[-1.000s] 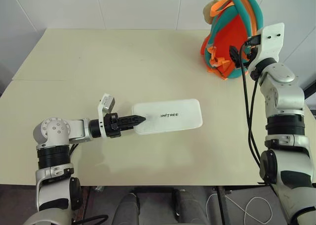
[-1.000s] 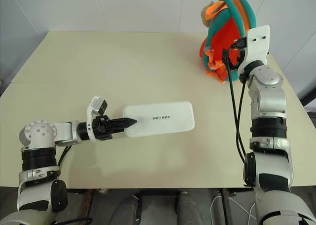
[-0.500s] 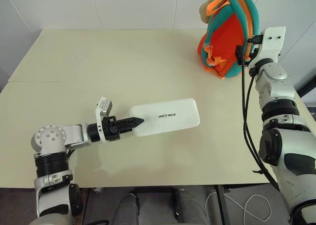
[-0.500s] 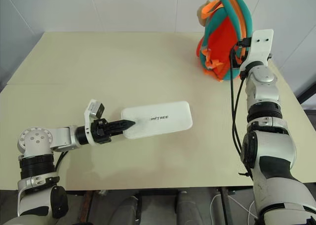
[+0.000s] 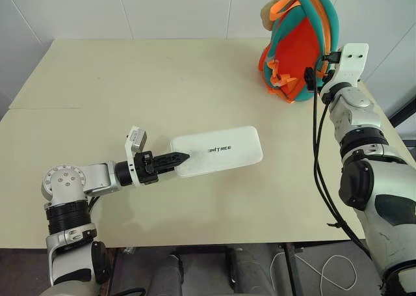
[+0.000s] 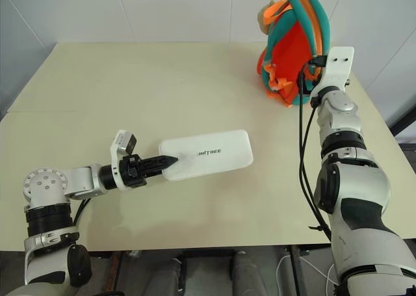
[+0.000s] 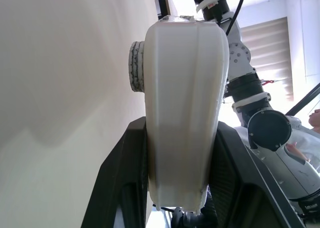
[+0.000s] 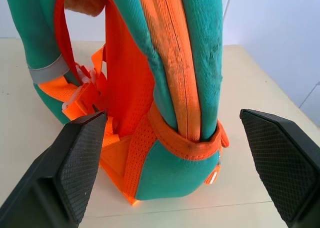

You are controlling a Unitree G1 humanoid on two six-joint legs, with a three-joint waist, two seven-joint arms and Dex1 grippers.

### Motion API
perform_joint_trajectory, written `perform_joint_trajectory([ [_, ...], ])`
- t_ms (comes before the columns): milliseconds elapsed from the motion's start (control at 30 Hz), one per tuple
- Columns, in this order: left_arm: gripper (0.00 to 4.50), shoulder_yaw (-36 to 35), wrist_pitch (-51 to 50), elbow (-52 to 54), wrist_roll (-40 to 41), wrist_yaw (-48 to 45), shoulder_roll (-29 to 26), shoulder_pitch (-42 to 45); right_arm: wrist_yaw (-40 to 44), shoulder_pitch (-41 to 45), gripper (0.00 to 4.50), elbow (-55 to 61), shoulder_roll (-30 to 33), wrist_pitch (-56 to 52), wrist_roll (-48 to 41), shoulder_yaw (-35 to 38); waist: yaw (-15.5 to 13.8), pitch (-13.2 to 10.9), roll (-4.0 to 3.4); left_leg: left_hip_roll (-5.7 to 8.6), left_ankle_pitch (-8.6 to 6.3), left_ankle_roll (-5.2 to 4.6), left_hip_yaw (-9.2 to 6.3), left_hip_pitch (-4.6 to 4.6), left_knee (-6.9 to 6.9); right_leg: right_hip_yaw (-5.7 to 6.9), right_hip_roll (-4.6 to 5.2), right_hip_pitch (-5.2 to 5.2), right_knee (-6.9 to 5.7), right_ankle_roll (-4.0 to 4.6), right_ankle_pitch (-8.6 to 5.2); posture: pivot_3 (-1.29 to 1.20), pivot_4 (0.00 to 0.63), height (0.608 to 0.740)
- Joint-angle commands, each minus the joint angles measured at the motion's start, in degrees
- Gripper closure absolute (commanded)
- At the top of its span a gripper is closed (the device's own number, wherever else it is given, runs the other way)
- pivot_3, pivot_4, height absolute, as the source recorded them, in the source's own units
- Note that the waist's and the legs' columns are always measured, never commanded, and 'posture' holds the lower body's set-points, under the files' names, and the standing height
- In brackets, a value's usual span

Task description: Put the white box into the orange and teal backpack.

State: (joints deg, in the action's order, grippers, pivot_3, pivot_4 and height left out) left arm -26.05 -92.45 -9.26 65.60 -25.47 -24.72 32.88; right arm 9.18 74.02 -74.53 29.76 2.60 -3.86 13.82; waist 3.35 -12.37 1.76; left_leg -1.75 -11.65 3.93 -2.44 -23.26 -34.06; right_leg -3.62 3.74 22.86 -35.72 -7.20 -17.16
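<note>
Cream table, seam across its left side. Orange and teal backpack stands upright at far right corner, beige pom-pom at its top. White box is held flat above the table, near its centre, dark lettering up. Left gripper pinches the box's near-left end, fingers pressed to both faces. Right gripper just beside backpack's base, fingers spread wide, nothing between them.

Bare table left of backpack; nothing between.
</note>
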Motion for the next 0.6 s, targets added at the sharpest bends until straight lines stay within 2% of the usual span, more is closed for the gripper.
perform_joint_trajectory([
  [33, 3.26, -1.79, -0.05, 2.24, 2.52, 0.21, 0.48, -0.22, -3.67, 2.09, 0.00, 0.12, 0.09, 1.74, 1.65, -0.61, 0.01, 0.00, 0.00, 0.00, 0.00, 0.00, 0.00, 0.00, 0.00, 0.00, 0.00, 0.00, 0.00, 0.00, 0.00, 0.00, 0.150, 0.740],
  [600, 3.26, -2.58, -0.01, 2.16, 1.78, 1.00, 0.91, 0.20, -11.50, 2.64, 0.00, -1.76, -0.96, 1.60, 4.78, -0.23, 0.05, 0.00, 0.00, 0.00, 0.02, 0.03, -0.01, 0.00, 0.00, 0.00, -0.01, 0.00, -0.02, 0.00, 0.00, 0.00, 0.150, 0.740],
])
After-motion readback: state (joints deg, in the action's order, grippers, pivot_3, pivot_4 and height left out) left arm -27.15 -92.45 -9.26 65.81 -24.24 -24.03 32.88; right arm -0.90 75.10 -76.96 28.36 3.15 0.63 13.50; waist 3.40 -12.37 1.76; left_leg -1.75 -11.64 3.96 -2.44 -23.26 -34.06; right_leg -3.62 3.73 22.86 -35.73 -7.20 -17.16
